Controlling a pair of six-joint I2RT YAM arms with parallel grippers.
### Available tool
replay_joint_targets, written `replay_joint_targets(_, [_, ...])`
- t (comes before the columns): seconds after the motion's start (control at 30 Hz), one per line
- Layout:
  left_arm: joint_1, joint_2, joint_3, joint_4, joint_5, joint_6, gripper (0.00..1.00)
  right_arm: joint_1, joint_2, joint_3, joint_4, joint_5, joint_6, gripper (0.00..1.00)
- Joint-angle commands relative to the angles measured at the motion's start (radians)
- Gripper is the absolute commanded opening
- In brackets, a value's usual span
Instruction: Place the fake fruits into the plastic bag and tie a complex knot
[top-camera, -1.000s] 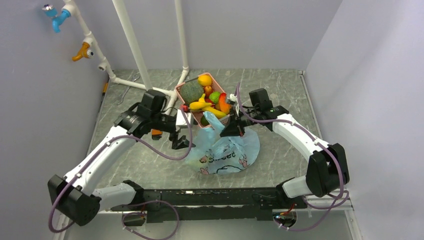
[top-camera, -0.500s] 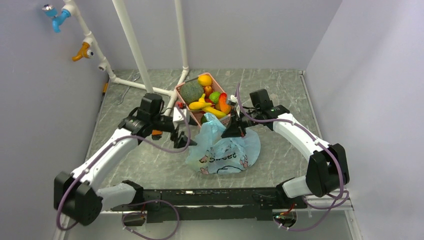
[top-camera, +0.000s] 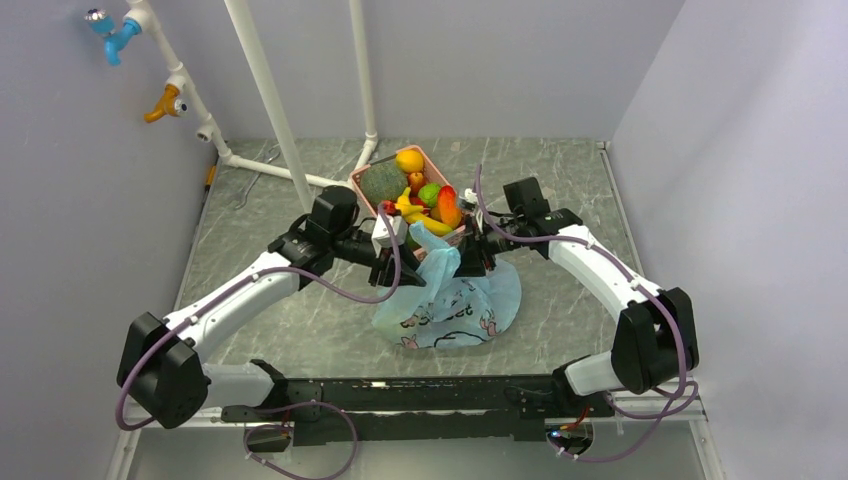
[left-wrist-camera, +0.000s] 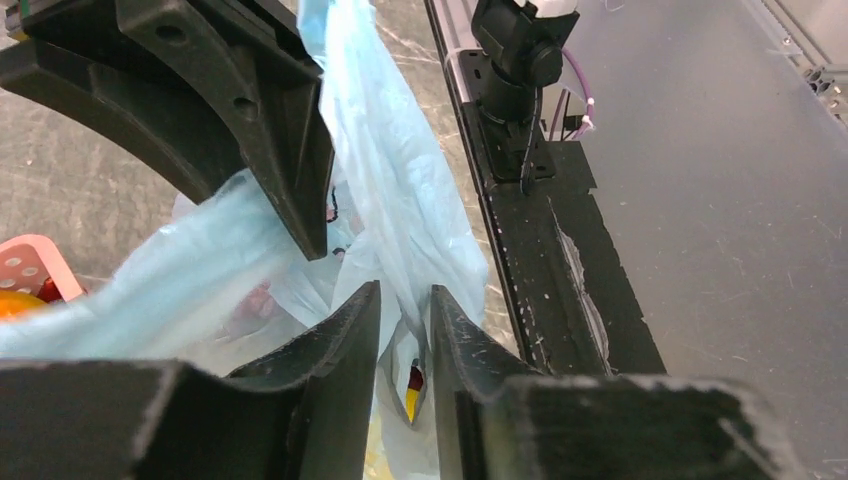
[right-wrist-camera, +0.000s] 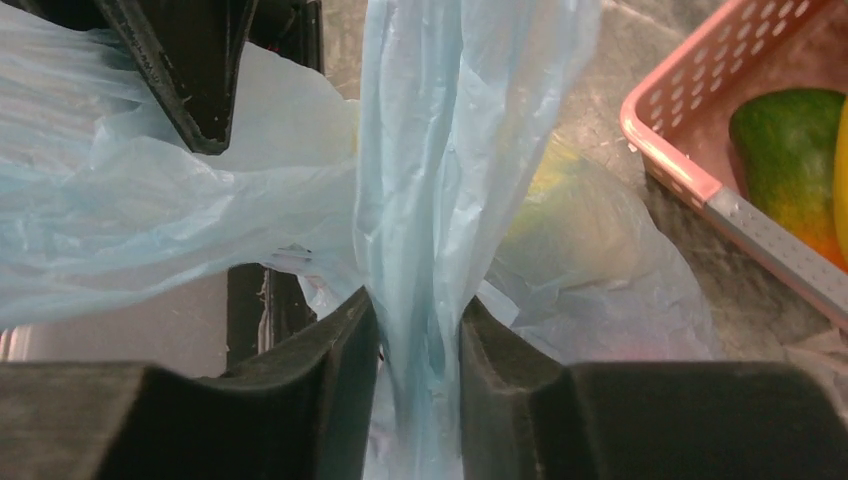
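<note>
Arriving at plastic bag (top-camera: 455, 305), left gripper (left-wrist-camera: 405, 290)

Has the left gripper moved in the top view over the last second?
Yes. The left gripper has shifted right and slightly down-frame, and now meets the plastic bag.

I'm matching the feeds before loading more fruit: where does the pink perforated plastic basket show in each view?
Top external: the pink perforated plastic basket sits at centre, just beyond both wrists.
Left wrist: only a corner of it shows, at the lower left edge.
Right wrist: its rim and wall fill the upper right corner.
Shared landmark: the thin light-blue plastic bag, next to the basket in all three.
</note>
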Motion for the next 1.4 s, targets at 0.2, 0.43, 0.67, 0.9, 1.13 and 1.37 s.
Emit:
replay_joint_targets(0.2, [-0.03,0.033,0.01,0.057,0.007,-0.079,0.45,-0.063,-0.035,0.038,-0.157,-0.031,-0.169,0.55])
replay_joint_targets(0.43, [-0.058,0.07,0.013,0.066,-0.02,-0.087,0.69,-0.063,-0.036,0.017,-0.089,-0.066,-0.114,0.49])
replay_joint_targets(0.67, [-0.063,0.103,0.068,-0.019,0.02,-0.048,0.27,-0.061,-0.04,0.006,-0.085,-0.076,-0.118,0.18])
replay_joint_targets(0.9, [-0.022,0.043,0.055,-0.025,-0.115,-0.119,0.0,-0.061,-0.054,0.012,-0.092,-0.089,-0.091,0.08])
replay_joint_targets(1.13, [-0.018,0.001,0.009,0.049,-0.406,-0.151,0.0,-0.053,-0.076,-0.005,-0.026,-0.118,-0.02,0.39])
replay_joint_targets(1.37, [-0.09,0.016,0.031,0.002,-0.373,-0.006,0.0,-0.032,-0.054,0.014,0.022,-0.147,0.034,0.7])
